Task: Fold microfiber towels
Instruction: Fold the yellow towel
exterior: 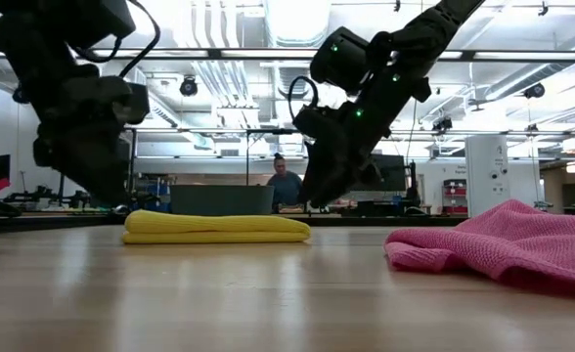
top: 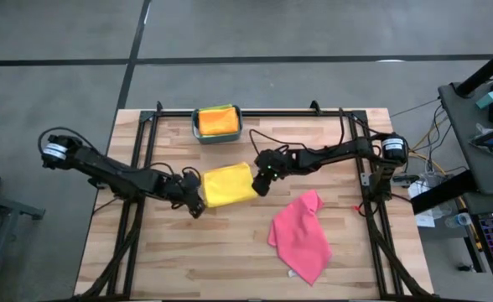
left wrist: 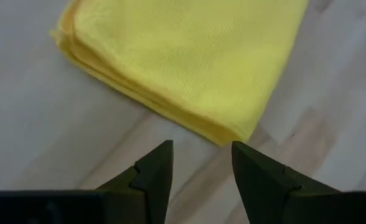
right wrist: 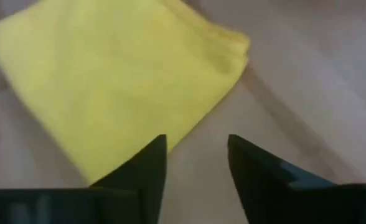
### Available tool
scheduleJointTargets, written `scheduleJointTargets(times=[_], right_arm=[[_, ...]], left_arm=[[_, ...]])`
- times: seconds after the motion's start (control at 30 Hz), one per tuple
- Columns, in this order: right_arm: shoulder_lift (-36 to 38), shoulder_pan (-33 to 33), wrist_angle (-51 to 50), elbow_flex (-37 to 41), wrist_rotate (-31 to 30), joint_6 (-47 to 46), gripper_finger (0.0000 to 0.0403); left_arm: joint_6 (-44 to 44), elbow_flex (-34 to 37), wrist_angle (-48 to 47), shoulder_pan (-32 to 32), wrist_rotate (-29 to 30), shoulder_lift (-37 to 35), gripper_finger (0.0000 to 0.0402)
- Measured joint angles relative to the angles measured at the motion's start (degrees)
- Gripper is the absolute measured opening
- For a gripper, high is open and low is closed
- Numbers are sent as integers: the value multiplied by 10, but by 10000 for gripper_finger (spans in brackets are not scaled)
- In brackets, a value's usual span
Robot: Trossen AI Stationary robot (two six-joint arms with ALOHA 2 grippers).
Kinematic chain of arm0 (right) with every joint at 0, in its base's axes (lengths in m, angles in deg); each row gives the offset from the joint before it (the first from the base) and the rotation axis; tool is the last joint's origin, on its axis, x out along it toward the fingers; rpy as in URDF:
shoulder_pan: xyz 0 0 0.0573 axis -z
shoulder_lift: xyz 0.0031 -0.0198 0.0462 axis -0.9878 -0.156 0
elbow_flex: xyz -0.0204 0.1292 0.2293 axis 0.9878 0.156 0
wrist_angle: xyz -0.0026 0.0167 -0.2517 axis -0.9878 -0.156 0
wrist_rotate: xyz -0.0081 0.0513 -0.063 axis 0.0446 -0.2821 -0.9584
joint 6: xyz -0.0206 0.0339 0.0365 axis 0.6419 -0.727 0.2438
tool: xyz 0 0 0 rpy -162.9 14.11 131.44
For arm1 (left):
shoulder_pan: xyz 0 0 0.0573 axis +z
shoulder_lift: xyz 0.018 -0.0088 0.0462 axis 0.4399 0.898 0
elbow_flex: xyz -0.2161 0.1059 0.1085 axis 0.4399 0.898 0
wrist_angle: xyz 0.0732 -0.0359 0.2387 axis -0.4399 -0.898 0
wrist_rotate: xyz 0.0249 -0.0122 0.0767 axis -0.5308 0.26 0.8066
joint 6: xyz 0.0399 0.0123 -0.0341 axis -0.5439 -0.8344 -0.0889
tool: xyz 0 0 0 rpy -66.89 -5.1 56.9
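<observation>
The wooden table (top: 188, 252) fills the middle of the high view, ringed by a black metal frame (top: 146, 126). At its far edge sits the teal bin (top: 218, 123), holding a folded orange towel (top: 217, 122) with a lime green edge (top: 221, 107) showing beside it. A person (exterior: 285, 186) stands in the room well behind the table, seen in the low view.

The pink towel (top: 301, 237) is the largest loose cloth — it lies crumpled and unfolded on the table's near right part, well apart from both arms and nothing rests on it.

The yellow towel (top: 227, 184) lies folded into a flat, layered rectangle at the table's centre, between the two arms. In the low view its stacked folds sit level on the wood, with nothing on top.

The left gripper (top: 194, 204) hangs just beside the towel's near-left corner; in its wrist view the two dark fingers (left wrist: 155, 177) stand apart with bare wood between them, holding nothing, the towel's corner just ahead of the tips.

The right gripper (top: 263, 181) sits at the towel's right edge — its fingers (right wrist: 147, 168) are also spread, gripping nothing, with the towel's edge just in front of one fingertip and bare table in the gap.
</observation>
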Motion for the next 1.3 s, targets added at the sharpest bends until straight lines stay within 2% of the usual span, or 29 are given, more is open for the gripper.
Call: scheduleJointTargets(times=[0.23,0.4,0.47,0.63,0.73,0.9,1.1,1.3], right_arm=[[0,-1,-4,0,31,-15,234],[0,8,25,1,31,-17,264],[0,10,31,1,28,26,273],[0,-13,27,4,47,209,283],[0,-26,55,4,46,237,281],[0,-19,61,4,40,155,269],[0,-1,34,9,43,-51,251],[0,10,17,17,59,-112,242]], left_arm=[[-39,10,33,65,-20,-56,148],[19,67,147,84,-32,-66,148],[19,86,201,83,-50,-62,148],[-141,78,225,75,-140,-58,148],[-219,69,225,63,-143,-59,148],[-223,69,224,61,-93,-48,148],[-208,82,223,61,-67,-22,148],[-227,87,171,61,-68,16,148]])
